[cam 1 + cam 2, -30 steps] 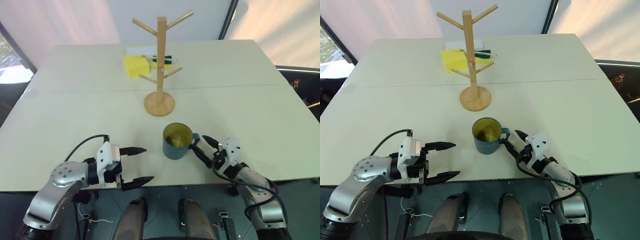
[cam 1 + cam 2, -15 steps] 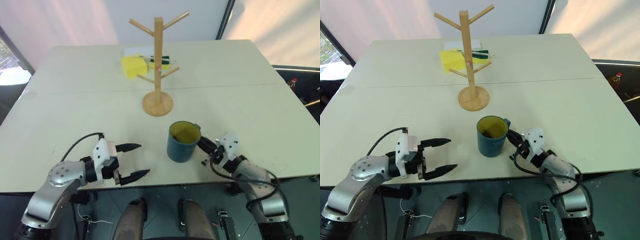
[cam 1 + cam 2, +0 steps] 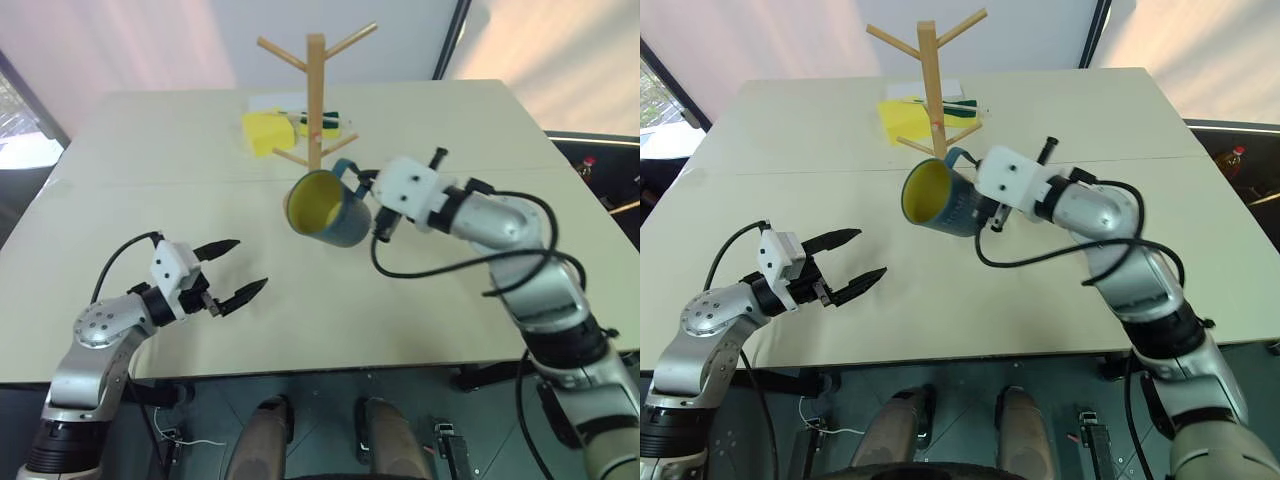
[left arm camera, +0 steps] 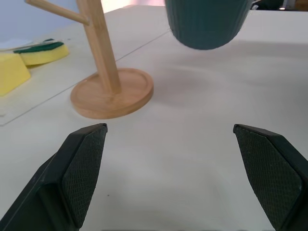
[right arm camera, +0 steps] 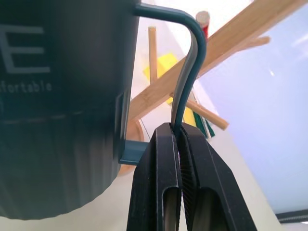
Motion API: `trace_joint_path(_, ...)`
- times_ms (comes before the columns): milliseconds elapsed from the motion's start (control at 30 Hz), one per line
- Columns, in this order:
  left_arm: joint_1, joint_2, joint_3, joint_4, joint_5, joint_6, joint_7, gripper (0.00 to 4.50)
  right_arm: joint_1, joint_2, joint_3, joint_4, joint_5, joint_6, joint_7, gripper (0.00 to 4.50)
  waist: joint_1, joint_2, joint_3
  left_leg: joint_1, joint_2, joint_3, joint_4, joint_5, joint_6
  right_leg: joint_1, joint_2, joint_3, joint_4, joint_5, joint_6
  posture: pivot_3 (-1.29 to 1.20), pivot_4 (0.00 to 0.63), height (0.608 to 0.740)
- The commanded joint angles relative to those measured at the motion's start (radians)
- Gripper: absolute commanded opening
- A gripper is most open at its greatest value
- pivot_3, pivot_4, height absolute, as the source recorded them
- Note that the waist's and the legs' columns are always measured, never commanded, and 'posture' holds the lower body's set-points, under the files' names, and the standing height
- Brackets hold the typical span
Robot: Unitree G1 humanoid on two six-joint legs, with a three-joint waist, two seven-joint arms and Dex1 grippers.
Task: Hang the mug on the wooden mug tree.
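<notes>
Left eye view: the mug (image 3: 328, 208) is held in the air at frame centre, tipped on its side with the yellow mouth toward the lower left. It hangs just in front of the tree (image 3: 316, 95), whose base is hidden behind it. The right gripper (image 3: 372, 200) is clamped on the handle, so the right arm is plainly the nearer one; its fingertips are in sight beside the mug.

Right eye view: the left gripper (image 3: 852, 261) is seen spread wide and empty at lower left, well apart from the mug.

Left wrist view: only the mug's bottom is caught at the top edge, its upper part cut off.

Right wrist view: the fingers (image 5: 159, 183) are seen pinched on the thin handle (image 5: 190, 82). Pegs slant behind the loop, and the next move is judged to turn on bringing that loop onto a peg tip.
</notes>
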Motion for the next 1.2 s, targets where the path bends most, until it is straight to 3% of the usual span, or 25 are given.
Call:
trace_joint_path(33,-0.018,0.003,0.032,-0.027,-0.017,-0.012,0.008,4.50,-0.090,0.027,0.013,0.002,-0.045,0.044,-0.005,0.03,-0.001,0.000,0.000,0.000,0.000,0.000,0.000,0.000,0.000,0.000,0.000,0.000,0.000,0.000,0.000,0.00,0.150,0.740)
trace_joint_path(667,-0.109,0.009,0.137,-0.113,-0.195,0.102,0.069,4.50,-0.222,0.157,0.066,0.173,-0.137,0.037,-0.027,0.03,-0.024,0.000,0.000,0.001,0.000,-0.001,0.000,0.000,0.000,0.000,0.001,0.000,0.003,0.000,0.000,0.00,0.150,0.740)
trace_joint_path(1133,-0.085,0.016,0.134,-0.144,-0.178,0.109,0.094,4.50,-0.296,0.250,0.070,0.361,-0.165,-0.026,-0.071,0.03,-0.022,0.000,0.000,0.002,0.000,-0.002,0.000,0.000,0.000,0.000,0.002,0.000,0.004,0.000,0.000,0.00,0.150,0.740)
trace_joint_path(1167,-0.085,0.016,0.134,-0.144,-0.178,0.109,0.096,4.50,-0.299,0.250,0.069,0.365,-0.167,-0.034,-0.075,0.64,-0.022,0.000,0.000,0.002,0.000,-0.002,0.000,0.000,0.000,0.000,0.002,0.000,0.004,0.000,0.000,0.00,0.150,0.740)
trace_joint_path(1200,-0.086,0.016,0.134,-0.145,-0.178,0.108,0.099,4.50,-0.301,0.251,0.067,0.367,-0.170,-0.040,-0.079,0.85,-0.022,0.000,0.000,0.002,0.000,-0.001,0.000,0.001,0.000,0.000,0.002,0.000,0.004,0.000,0.000,0.00,0.150,0.740)
